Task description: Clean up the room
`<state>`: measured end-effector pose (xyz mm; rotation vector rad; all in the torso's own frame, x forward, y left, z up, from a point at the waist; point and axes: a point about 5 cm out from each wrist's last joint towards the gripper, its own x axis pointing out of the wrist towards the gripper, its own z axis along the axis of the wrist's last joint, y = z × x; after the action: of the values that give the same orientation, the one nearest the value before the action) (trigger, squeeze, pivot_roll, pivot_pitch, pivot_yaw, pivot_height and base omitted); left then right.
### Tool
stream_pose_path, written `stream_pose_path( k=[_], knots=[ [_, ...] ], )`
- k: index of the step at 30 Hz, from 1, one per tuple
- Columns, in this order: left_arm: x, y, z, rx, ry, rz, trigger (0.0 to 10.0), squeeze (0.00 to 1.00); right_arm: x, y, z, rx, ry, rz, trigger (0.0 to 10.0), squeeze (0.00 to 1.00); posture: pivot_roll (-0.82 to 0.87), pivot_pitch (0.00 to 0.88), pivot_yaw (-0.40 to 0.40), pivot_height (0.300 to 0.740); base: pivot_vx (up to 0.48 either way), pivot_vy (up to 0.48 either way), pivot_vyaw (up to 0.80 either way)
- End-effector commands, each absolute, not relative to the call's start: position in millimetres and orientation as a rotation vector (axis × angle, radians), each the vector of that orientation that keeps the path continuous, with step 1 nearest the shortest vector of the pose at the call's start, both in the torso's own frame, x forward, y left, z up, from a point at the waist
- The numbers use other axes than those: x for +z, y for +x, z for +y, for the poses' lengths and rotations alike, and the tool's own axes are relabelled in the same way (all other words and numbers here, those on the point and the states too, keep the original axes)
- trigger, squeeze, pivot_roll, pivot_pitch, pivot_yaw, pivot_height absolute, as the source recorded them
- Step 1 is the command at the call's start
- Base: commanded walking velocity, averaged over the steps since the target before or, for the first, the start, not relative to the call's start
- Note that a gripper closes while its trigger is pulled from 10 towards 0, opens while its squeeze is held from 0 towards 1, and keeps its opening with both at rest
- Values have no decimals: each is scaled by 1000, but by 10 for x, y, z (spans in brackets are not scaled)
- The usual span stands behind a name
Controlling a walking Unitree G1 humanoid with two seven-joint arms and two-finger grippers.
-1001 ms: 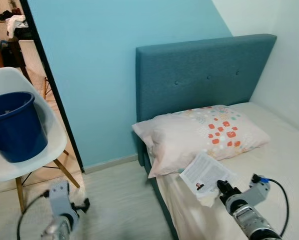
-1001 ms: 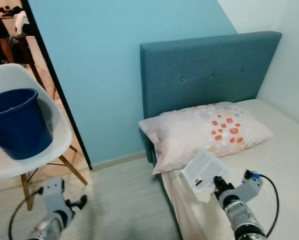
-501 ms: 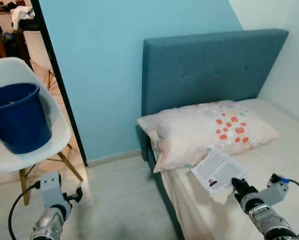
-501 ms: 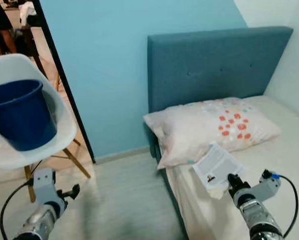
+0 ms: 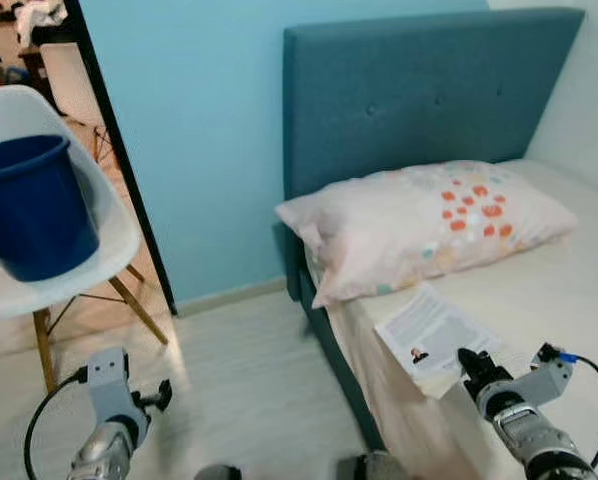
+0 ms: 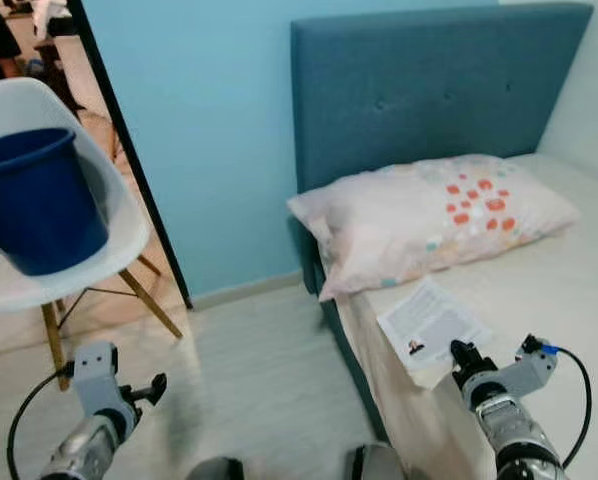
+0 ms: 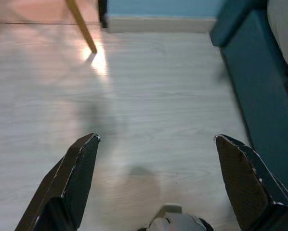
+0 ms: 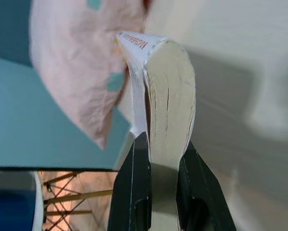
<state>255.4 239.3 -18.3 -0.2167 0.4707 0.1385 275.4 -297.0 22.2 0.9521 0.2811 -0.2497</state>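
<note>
— Where is the book, and what has hold of it?

— The book (image 5: 431, 328), a white paperback with a small picture on its cover, is at the near edge of the bed (image 5: 569, 300), just in front of the pillow (image 5: 429, 225); the right pincer (image 6: 466, 361) is clamped on its near edge; in the right wrist view the two black fingers (image 8: 134, 187) press on either side of the page block, spine turned away toward the pillow; whether the far end of the book rests on the mattress or hangs just above it I cannot say for sure — the angle is poor.

— And the other arm?

— The left pincer (image 7: 156, 187) hangs low over the pale wooden floor (image 5: 249, 390), fingers spread wide with nothing between them; in its wrist view the floor boards, one wooden chair leg and the dark blue side of the bed frame can be made out.

— What else is in the room?

— A white shell chair (image 5: 99, 240) on wooden legs stands by the doorway, at the robot's left, well apart from the bed; a dark blue bucket (image 5: 29, 205) sits on its seat; the pillow — pale pink with orange and teal spots — lies against the teal headboard (image 5: 419, 90), which stands against a light blue wall (image 5: 189, 120).
</note>
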Motion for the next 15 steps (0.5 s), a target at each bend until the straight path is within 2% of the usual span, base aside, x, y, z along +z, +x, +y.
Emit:
stream_pose_path(
  k=[1, 9, 15],
  knots=[
    [-160, 2517, 2481, 103, -172, 460, 10000, 0, 285, 2832, -2940, -231, 960, 261, 10000, 0, -14, 72, 15, 577, 0, 0, 0],
    [-159, 2423, 2546, 52, -137, 445, 10000, 0, 294, 2911, -2855, -221, 893, 358, 10000, 0, 9, 140, 27, 577, 0, 0, 0],
    [-140, 2409, 2504, 4, -114, 423, 10000, 0, 455, 3044, -2870, -177, 858, 352, 10000, 0, 16, 178, 22, 577, 0, 0, 0]
  ],
)
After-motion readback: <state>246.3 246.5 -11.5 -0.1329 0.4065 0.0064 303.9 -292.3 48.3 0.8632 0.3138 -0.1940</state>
